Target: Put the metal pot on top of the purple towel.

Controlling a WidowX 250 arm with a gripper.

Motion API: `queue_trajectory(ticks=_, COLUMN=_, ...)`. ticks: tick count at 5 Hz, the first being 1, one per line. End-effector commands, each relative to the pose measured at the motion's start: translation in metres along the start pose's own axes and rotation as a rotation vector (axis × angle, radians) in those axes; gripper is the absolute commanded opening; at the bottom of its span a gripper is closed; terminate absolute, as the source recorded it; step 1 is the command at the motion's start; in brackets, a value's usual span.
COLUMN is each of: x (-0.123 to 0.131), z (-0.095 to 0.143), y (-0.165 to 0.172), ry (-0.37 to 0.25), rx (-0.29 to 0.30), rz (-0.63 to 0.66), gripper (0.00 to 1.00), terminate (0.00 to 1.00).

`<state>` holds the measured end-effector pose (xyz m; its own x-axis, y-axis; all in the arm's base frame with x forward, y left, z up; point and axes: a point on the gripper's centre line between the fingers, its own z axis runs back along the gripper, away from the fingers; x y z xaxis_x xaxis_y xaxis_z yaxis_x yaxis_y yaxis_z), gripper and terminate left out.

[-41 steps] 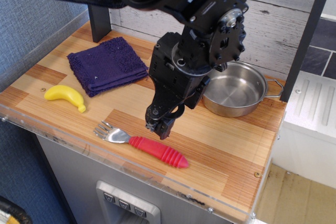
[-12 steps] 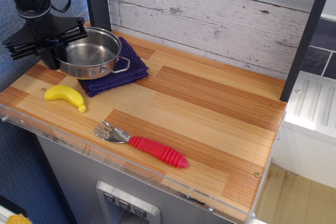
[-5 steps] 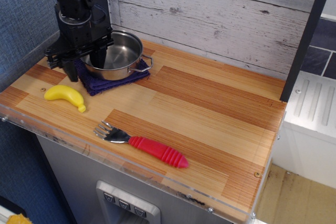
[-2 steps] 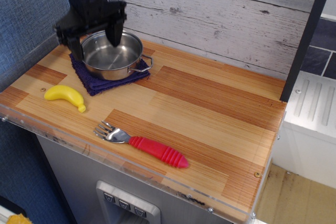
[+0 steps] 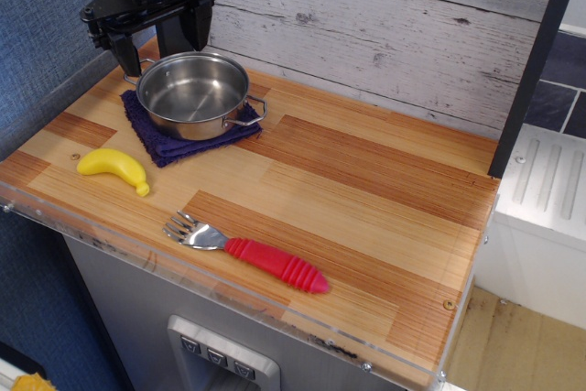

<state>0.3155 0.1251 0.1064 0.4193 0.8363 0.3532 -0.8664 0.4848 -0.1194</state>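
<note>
the metal pot (image 5: 193, 94) sat upright on the purple towel (image 5: 163, 143), covering most of it, with towel edges showing at the front and left. one wire handle pointed right over the towel's corner. the gripper (image 5: 153, 39) hung above and behind the pot's far rim, its two fingers spread apart and holding nothing, clear of the pot. judgement: the placing step appeared complete, and the step in hand was the retreat of the arm. the next move called only for lifting away without brushing the near rim or the rear handle, as a knock could slide the pot off the towel. elsewhere on the wooden counter (image 5: 366, 199), a yellow banana (image 5: 113, 169) lay just in front of the towel, and a red-handled fork (image 5: 247, 252) lay near the front edge, well apart from the pot.
</note>
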Motion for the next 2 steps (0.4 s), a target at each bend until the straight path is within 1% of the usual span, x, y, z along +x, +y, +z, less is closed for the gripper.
queue_trajectory(ticks=1, x=0.0125, z=0.0183, y=-0.0093, ry=-0.044, rx=-0.041, rz=0.010, gripper=1.00, terminate=0.00)
queue_trajectory(ticks=2, x=0.0125, z=0.0183, y=-0.0093, ry=-0.044, rx=-0.041, rz=0.010, gripper=1.00, terminate=1.00)
